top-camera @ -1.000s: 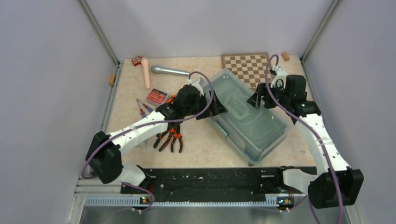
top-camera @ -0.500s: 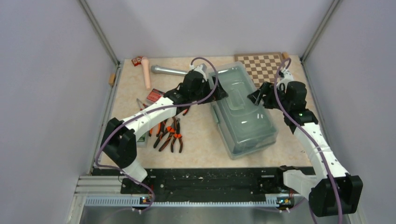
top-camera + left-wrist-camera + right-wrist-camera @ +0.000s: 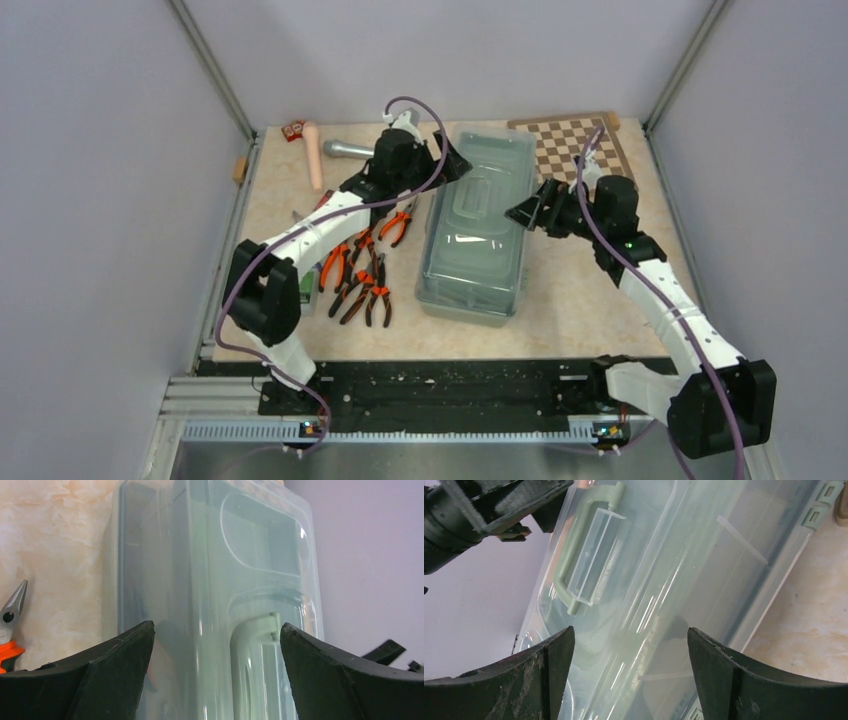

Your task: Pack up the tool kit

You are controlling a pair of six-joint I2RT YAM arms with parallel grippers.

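Both pairs of jaws stand wide apart, neither closed on anything. From above, the left gripper (image 3: 452, 165) sits at the far left corner of the toolbox (image 3: 475, 235), and its wrist view shows the two black fingers (image 3: 107, 675) spread either side of the box's end, with the pale green carry handle (image 3: 252, 630) between them; whether they touch the plastic I cannot tell. The right gripper (image 3: 525, 212) hangs at the box's right long side, about midway along it, and its own camera looks down across the translucent lid (image 3: 684, 575) and the handle. That lid is down and the box lies flat near the middle of the table (image 3: 600, 300), its long axis running roughly from near edge to far edge. Several orange-and-black-handled pliers (image 3: 365, 285) lie loose on the table to the left of the box, partly under the left arm. Behind the box's far right corner lies the wooden chessboard (image 3: 580, 145), and the silver microphone (image 3: 348, 150) rests near the far edge beside the left gripper.
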